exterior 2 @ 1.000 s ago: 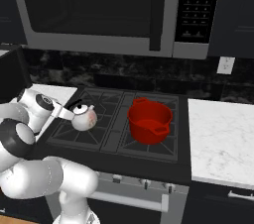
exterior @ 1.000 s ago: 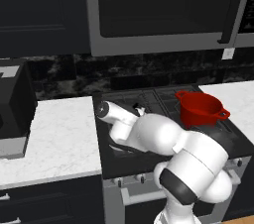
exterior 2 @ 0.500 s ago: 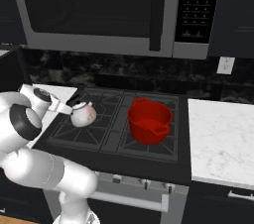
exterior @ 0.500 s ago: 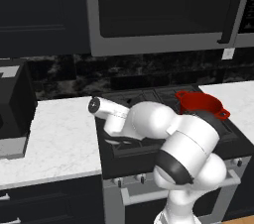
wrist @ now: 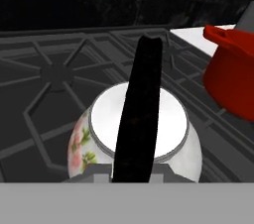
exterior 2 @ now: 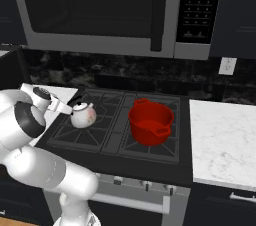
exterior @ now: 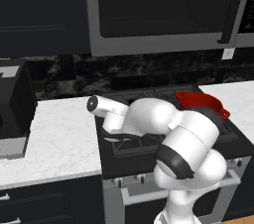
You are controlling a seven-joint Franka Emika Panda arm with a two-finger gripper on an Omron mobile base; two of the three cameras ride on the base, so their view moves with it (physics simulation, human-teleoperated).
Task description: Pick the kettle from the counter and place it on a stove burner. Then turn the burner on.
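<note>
1. Your jaws are closed on the black arched handle of the kettle [exterior 2: 83, 115].
2. The kettle hangs over the front-left stove burner [exterior 2: 75, 131], near the cooktop's left edge; you cannot tell whether it touches the grate.
3. The red pot [exterior 2: 150, 121] sits on the front-right grate, apart from the kettle.
4. The worktop [exterior: 59, 143] lies to the left of the cooktop.
</note>
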